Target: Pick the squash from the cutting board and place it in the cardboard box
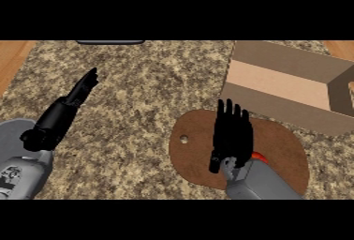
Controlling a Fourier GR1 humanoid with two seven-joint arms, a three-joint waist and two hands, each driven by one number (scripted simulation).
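Head view: speckled counter (138,93); open cardboard box (276,105) far right; brown cutting board (197,159) just before it. Right hand (232,136) flat over the board, fingers straight, holding nothing; left hand (59,117) rests with fingers together at left. Squash (258,156) mostly hidden, an orange sliver by the right wrist. Judgement: centre the fingers on it and curl round before lifting.

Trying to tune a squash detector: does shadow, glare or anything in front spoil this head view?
Head view: lighting is even, no glare on the counter or cutting board; the right hand casts no clear shadow, yet it and its forearm cover most of the squash, leaving an orange sliver; inside the cardboard box, one end wall looks darker.
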